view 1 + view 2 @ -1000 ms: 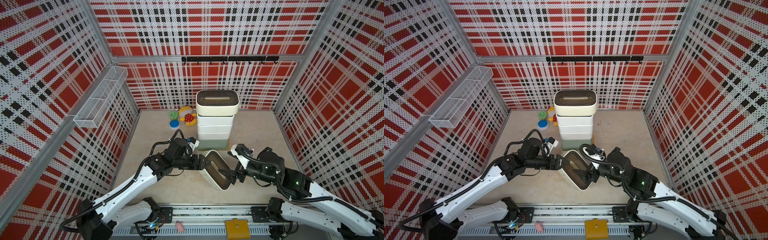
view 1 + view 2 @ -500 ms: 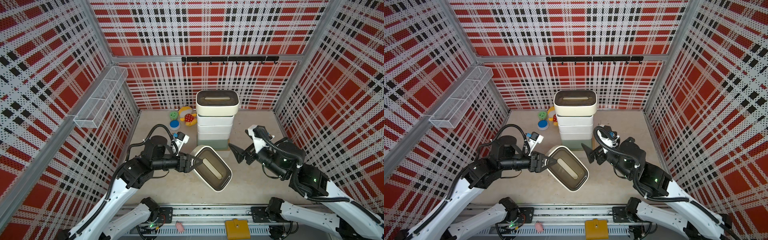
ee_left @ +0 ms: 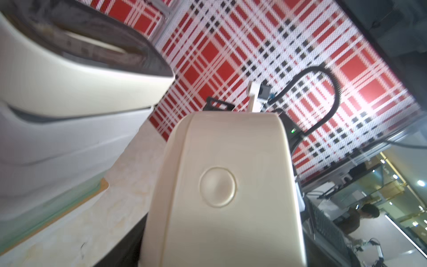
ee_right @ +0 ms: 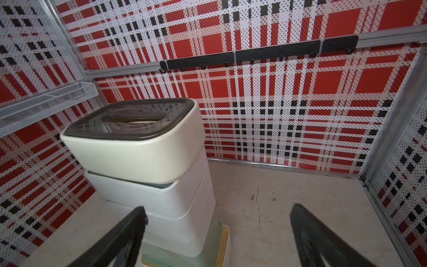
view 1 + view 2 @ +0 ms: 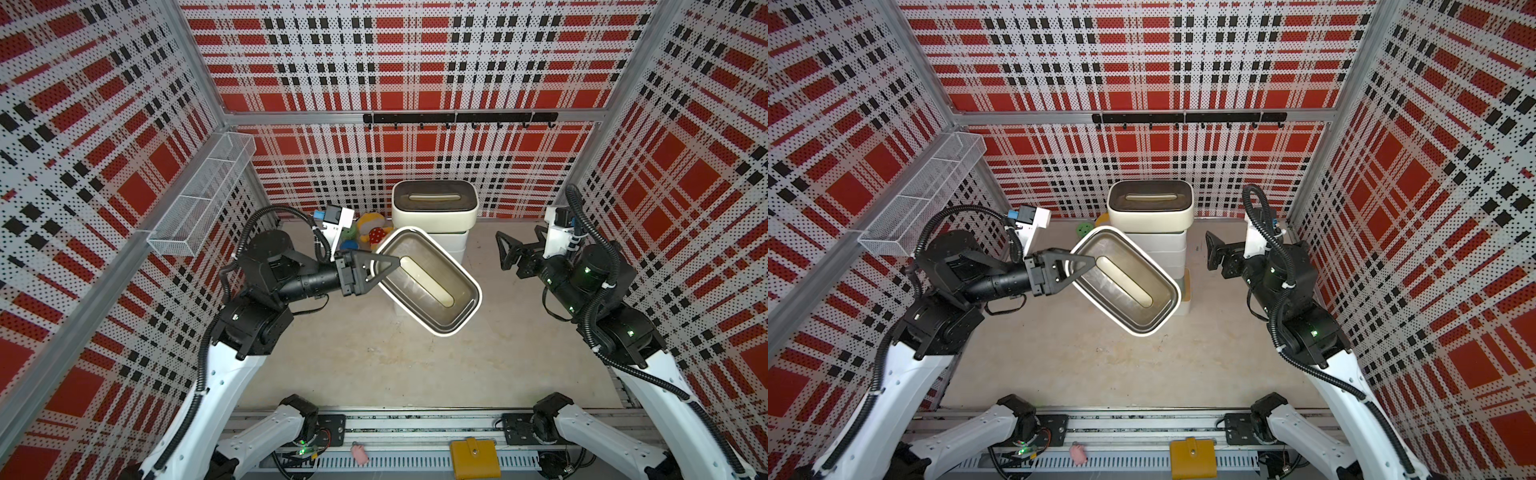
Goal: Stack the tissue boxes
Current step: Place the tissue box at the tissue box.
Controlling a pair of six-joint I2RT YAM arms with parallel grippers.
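Your left pincer is clamped on one short end of a cream tissue box, with one black finger lying over the rim of the dark lid. You hold that box up off the counter, tilted so that its lid and oval slot face the top cameras. In both top views it hangs in front of the stack and covers part of the lower boxes. From your left wrist you see the pale short end wall of the held box with its round dimple. The stack sits just beside it, with a strip of bare counter showing between the two.

Your right pincer stands wide apart and holds nothing. It hovers to the right of the stack, pointed toward it. In the right wrist view its two black fingers frame the counter, and the stack rises beside one of them.

The stack stands upright near the back wall. A cream box with a dark lid is on top, white boxes sit beneath it, and a pale-green box lies near the bottom. A few small toys lie behind the held box, to the left of the stack.
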